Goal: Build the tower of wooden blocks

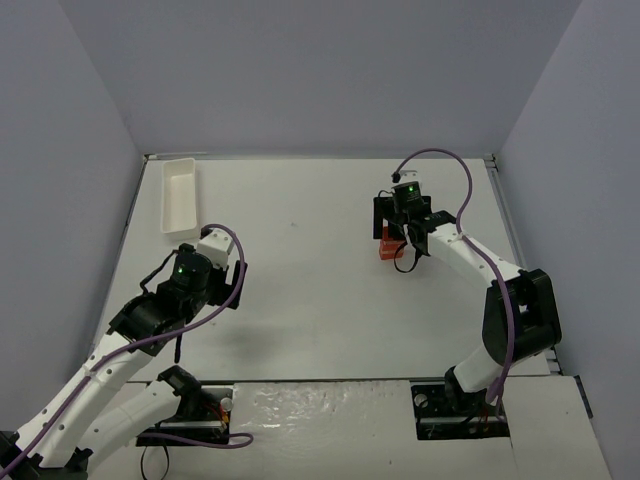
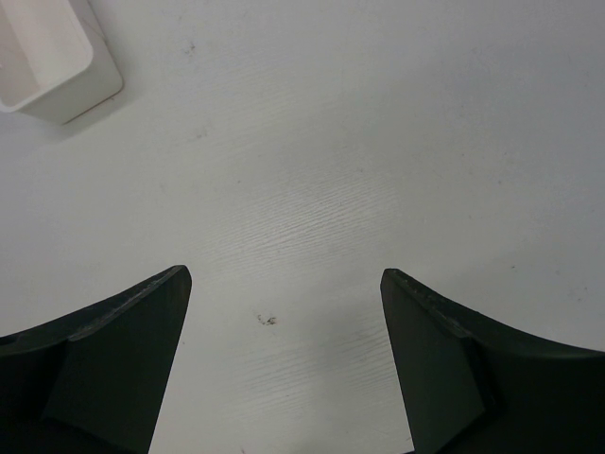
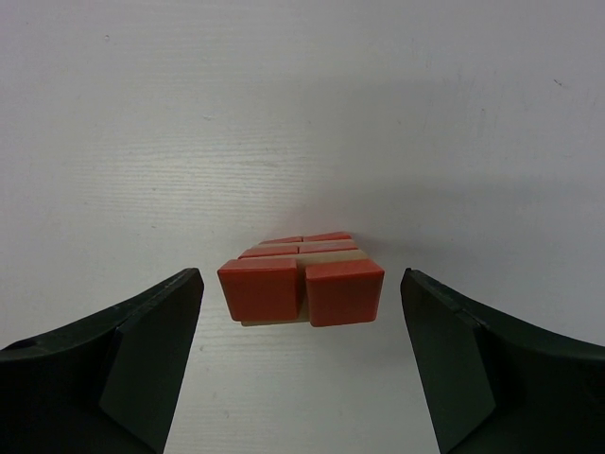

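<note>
The wood block tower (image 3: 301, 276) is a low stack of red cubes with pale tan pieces between them, standing on the white table. In the top view the wood block tower (image 1: 386, 247) shows right of centre as a small red patch, partly hidden by my right gripper (image 1: 400, 235) above it. In the right wrist view my right gripper (image 3: 301, 276) is open. Its two fingers flank the stack, with a gap of bare table on each side. My left gripper (image 2: 284, 275) is open over bare table, with nothing between its fingers. In the top view the left gripper (image 1: 200, 268) is at the left.
A long white tray (image 1: 165, 200) lies at the far left of the table, and one corner of the tray (image 2: 66, 90) shows in the left wrist view. Grey walls close in the table on three sides. The arms' bases sit at the near edge.
</note>
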You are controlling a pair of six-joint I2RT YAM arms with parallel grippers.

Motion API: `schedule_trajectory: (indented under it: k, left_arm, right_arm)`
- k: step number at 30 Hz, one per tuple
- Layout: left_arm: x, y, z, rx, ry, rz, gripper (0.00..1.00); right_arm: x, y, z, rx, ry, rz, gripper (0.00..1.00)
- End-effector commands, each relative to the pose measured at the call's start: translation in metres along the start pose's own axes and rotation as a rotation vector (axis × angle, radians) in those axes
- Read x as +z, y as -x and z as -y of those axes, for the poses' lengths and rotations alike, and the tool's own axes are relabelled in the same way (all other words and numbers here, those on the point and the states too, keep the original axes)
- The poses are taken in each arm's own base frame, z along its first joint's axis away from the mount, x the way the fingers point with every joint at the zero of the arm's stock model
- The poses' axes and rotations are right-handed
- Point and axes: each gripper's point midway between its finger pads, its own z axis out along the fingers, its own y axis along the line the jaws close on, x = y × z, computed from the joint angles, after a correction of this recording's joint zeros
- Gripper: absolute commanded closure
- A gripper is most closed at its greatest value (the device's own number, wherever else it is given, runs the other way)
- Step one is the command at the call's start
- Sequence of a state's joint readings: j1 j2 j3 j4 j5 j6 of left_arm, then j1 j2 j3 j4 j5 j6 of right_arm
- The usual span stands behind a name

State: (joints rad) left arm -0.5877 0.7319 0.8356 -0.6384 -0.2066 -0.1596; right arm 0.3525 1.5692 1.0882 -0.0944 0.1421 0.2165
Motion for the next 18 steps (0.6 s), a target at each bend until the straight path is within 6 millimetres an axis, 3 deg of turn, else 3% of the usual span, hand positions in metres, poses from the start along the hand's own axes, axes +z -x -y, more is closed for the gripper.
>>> schedule_trajectory:
  k: [1, 18]
  left_arm:
    - [-0.0027, 0.0237, -0.0005, -0.016, -0.002, 0.075, 0.21]
    - [-0.003, 0.0242, -0.0005, -0.017, -0.002, 0.076, 0.21]
  right_arm:
    - [0.0025, 0.0125, 0.0025, 0.019, -0.009, 0.044, 0.19]
    - [0.0033, 0.0106, 0.005, 0.022, -0.007, 0.038, 0.26]
